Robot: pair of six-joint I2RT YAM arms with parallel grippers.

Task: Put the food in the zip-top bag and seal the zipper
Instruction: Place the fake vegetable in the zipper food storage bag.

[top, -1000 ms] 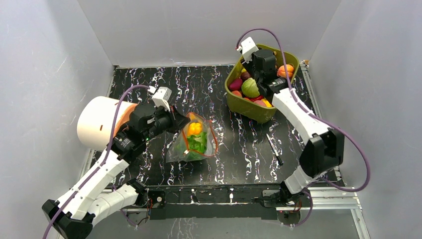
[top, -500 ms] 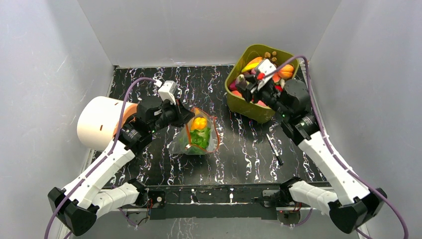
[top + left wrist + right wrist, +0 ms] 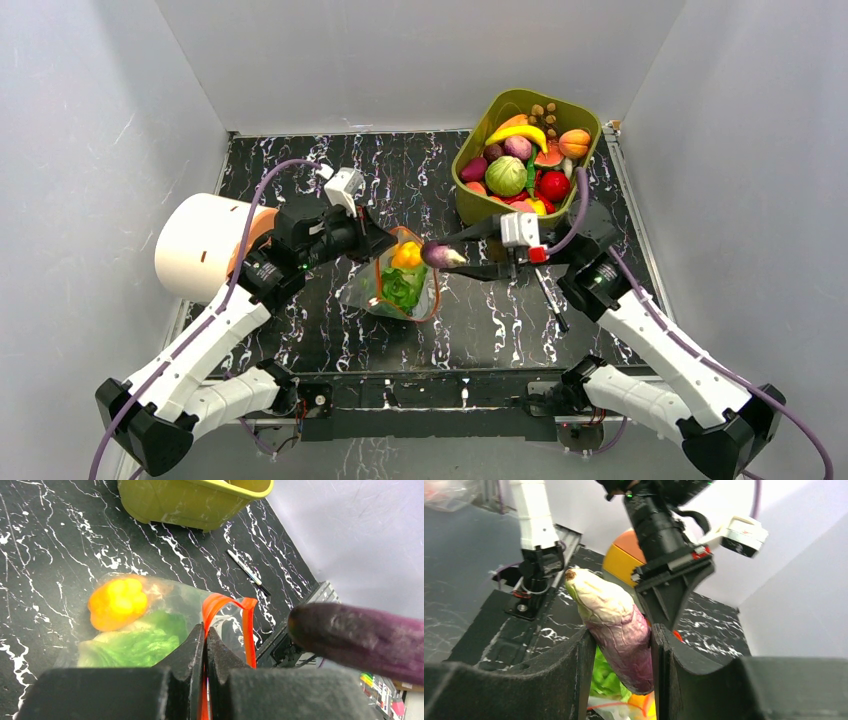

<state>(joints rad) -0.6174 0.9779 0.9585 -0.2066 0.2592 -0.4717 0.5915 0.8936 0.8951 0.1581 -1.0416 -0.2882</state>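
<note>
Partway through, judging by the contents. Already inside the crinkly clear plastic zip-top bag [image 3: 356,298]: a yellow-orange toy pepper [image 3: 404,255] and a green leafy toy lettuce [image 3: 400,288]. Lying on the table with its mouth lifted and apart, not sealed.

Left gripper [image 3: 205,632] clamped tight on the thin orange-red zipper strip [image 3: 227,611] at the bag's rim, holding one lip up. Right gripper [image 3: 621,645] closed around a purple toy eggplant [image 3: 616,622], purple end poking out past the fingertips. Eggplant hovering just above the bag's mouth, not yet inside. Left to do for this piece, probably: lower through the opening and let go.

Beyond the bag, on its mouth side and well apart from it: an olive-green plastic tub [image 3: 478,208] heaped with more toy fruits and vegetables. Hard to say how many of those are meant to go in; possibly several more trips.

Sealing not begun: zipper apart, small slider tab not made out in any view. Worth watching: the lip slipping from the pinch while the eggplant goes in.
</note>
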